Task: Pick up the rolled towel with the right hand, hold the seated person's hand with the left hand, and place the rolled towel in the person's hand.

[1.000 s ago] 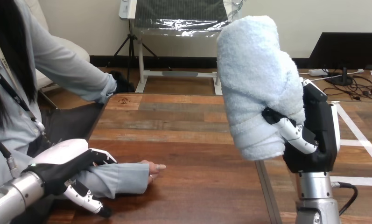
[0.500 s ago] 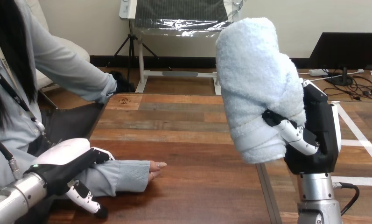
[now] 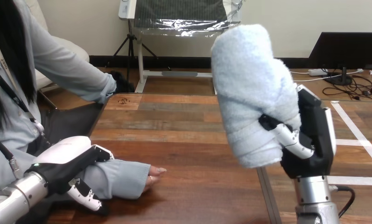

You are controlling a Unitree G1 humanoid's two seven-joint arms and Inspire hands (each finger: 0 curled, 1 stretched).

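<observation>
Since a second ago the rolled towel (image 3: 254,93) and the right hand (image 3: 310,140) carrying it have swung slightly toward the person and tipped further. The left hand (image 3: 69,163) has closed further on the sleeved forearm (image 3: 121,177).

Right hand: fingers clamped round the towel's lower half, holding it high above the counter (image 3: 193,135), well apart from the person's hand (image 3: 152,175), which lies on the counter.

Left hand: fingers over the sleeve's top, thumb down its near side, clasping the forearm rather than the hand.

Judgement: the towel looks soft, light and compressible, unlikely to slip. The roll could loosen, so a grip across its body suits it.

Hidden: the right hand's fingers behind the towel, the person's palm, and the contact beneath the left hand
</observation>
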